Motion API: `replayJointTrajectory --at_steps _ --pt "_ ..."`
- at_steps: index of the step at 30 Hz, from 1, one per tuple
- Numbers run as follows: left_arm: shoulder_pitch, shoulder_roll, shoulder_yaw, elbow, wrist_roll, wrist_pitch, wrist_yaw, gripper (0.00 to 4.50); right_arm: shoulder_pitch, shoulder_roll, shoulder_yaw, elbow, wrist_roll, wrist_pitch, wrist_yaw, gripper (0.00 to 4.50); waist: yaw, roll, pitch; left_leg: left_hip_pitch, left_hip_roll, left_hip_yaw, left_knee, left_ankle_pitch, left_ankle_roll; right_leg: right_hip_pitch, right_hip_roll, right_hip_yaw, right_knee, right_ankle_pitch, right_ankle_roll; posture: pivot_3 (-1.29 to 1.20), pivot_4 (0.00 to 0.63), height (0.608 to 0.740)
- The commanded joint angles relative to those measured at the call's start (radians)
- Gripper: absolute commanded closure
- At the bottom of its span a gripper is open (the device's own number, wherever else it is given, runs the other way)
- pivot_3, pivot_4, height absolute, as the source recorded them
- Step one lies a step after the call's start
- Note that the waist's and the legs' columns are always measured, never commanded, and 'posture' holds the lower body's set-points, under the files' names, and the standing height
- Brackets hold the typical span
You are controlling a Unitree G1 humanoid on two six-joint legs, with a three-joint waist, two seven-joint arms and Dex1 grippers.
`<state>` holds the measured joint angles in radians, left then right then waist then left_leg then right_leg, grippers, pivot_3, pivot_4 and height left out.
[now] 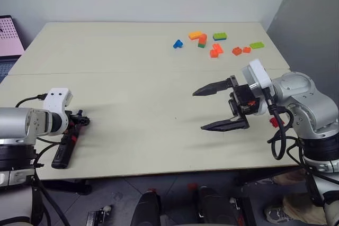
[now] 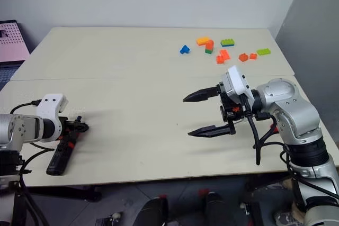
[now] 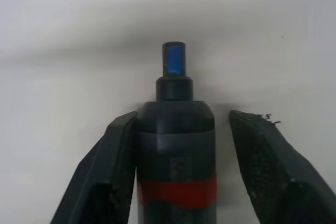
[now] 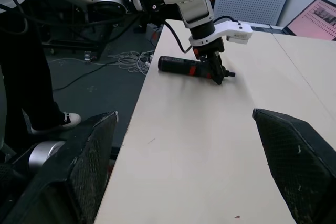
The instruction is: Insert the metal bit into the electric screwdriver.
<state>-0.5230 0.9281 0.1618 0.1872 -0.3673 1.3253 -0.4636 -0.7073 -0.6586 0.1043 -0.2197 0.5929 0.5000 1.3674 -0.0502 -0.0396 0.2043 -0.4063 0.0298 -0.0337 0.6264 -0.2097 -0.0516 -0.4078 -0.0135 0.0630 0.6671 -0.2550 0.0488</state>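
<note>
The electric screwdriver [image 1: 64, 149], black with a red band, lies on the table near its front left corner. My left gripper [image 1: 78, 121] is down over its tip end. In the left wrist view the screwdriver [image 3: 176, 145] sits between the two fingers. One finger [image 3: 113, 171] touches its side and the other finger [image 3: 268, 166] stands a little off it, so the gripper is open. My right gripper [image 1: 198, 110] hovers wide open over the right half of the table and points left with nothing in it. The metal bit is out of view.
Several coloured toy bricks [image 1: 212, 43] lie scattered at the table's far right. A pink screen [image 1: 8, 35] stands off the far left edge. The pale table [image 1: 137, 104] has a seam across its middle. A person's leg and shoe [image 4: 52, 121] stand beside the table's front edge.
</note>
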Motion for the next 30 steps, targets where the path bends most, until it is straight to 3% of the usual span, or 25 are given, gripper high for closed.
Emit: replayJointTrajectory --at_steps 1,11,18,20,22,24,30 --pt "-0.019 -0.012 0.012 -0.001 0.01 -0.007 0.002 2.83 -0.056 0.003 -0.032 0.016 0.017 0.001 -0.017 0.16 0.0 0.0 0.0 0.0 0.0 0.0 0.0 0.0 0.0 0.0 0.0 0.0 0.0 0.0 0.0 0.0 0.15 0.74" --pt "0.0 -0.006 0.007 -0.033 0.02 -0.041 -0.021 2.85 -0.044 -0.001 -0.03 0.011 0.014 -0.008 -0.026 0.16 0.002 0.0 0.0 0.0 -0.001 -0.001 0.002 0.0 0.0 -0.001 0.0 0.0 0.006 0.0 0.0 0.0 0.15 0.74" --pt "0.043 0.066 -0.101 -0.312 -0.017 -0.204 -0.205 2.85 0.005 -0.067 -0.081 -0.023 0.028 0.023 -0.045 0.16 0.017 0.0 0.0 -0.001 -0.001 -0.002 0.003 0.0 0.0 -0.002 0.0 0.0 0.006 -0.001 -0.001 0.0 0.15 0.74" --pt "0.017 0.024 -0.092 -0.381 -0.051 -0.193 -0.212 2.85 0.029 -0.096 -0.109 -0.04 0.035 0.036 -0.062 0.16 0.02 0.0 0.0 -0.002 -0.001 -0.001 0.003 0.0 0.0 -0.003 0.0 0.0 0.006 -0.001 -0.001 0.0 0.15 0.74" --pt "-0.053 -0.102 -0.085 -0.473 -0.128 -0.167 -0.19 2.85 0.076 -0.143 -0.17 -0.065 0.043 0.059 -0.096 0.16 0.024 0.0 0.0 -0.002 -0.001 -0.002 0.003 0.0 0.0 -0.003 0.0 0.0 0.005 -0.001 -0.001 0.0 0.15 0.74" --pt "-0.084 -0.168 -0.09 -0.512 -0.153 -0.163 -0.181 2.85 0.102 -0.166 -0.199 -0.087 0.055 0.077 -0.12 0.16 0.035 0.0 0.0 -0.004 -0.003 -0.003 0.004 0.0 0.0 -0.002 -0.002 -0.002 0.005 -0.001 -0.001 0.0 0.15 0.74" --pt "-0.132 -0.391 -0.157 -0.495 -0.135 -0.347 -0.143 2.85 0.169 -0.202 -0.264 -0.168 0.086 0.125 -0.205 0.16 0.016 0.0 0.0 -0.007 -0.002 -0.004 0.006 0.0 0.0 -0.003 -0.001 -0.002 0.006 0.0 0.0 0.0 0.15 0.74"
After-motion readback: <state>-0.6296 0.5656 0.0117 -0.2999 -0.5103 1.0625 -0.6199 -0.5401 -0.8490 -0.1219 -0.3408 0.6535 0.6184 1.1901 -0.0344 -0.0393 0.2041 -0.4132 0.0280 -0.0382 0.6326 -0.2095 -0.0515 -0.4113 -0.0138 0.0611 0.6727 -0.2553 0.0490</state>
